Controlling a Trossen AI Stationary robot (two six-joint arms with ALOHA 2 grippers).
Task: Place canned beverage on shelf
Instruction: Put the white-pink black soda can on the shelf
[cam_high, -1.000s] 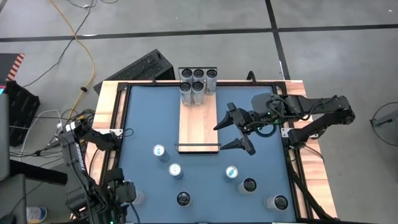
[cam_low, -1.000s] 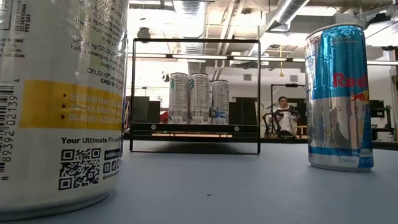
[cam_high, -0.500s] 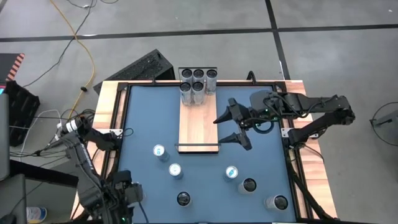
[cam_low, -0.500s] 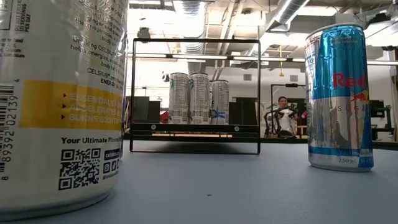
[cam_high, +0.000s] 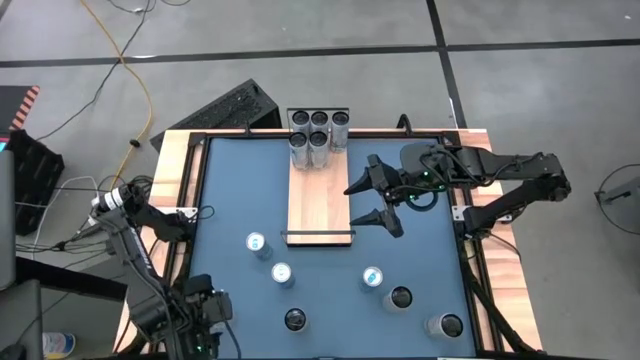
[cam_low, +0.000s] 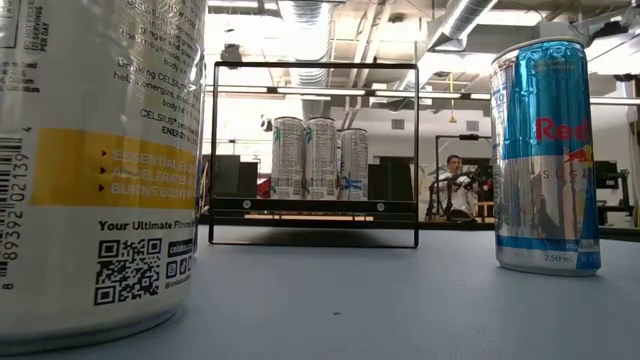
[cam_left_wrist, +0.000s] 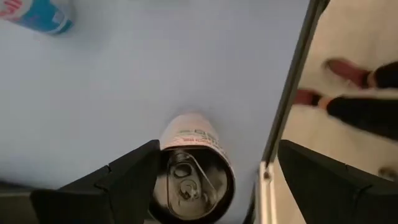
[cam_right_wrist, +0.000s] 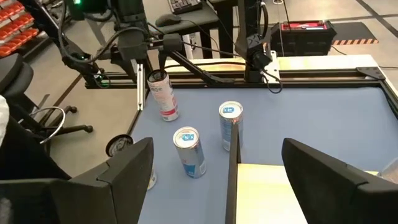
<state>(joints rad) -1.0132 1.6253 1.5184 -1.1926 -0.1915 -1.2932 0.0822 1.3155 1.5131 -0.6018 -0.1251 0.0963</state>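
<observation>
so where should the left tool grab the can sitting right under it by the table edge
Grip the can around its cylindrical sides, below the top rim, coming straight down from above. It stands upright with the pull tab facing up, and the left tool is open, one finger on either side of it.

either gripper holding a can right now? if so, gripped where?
Nothing held. Left gripper is open, its fingers either side of a white can's top without closing on it. Right gripper is open and empty beside the light-wood shelf.

Five upright cans (cam_high: 318, 137) on shelf (cam_high: 320, 205)
</observation>
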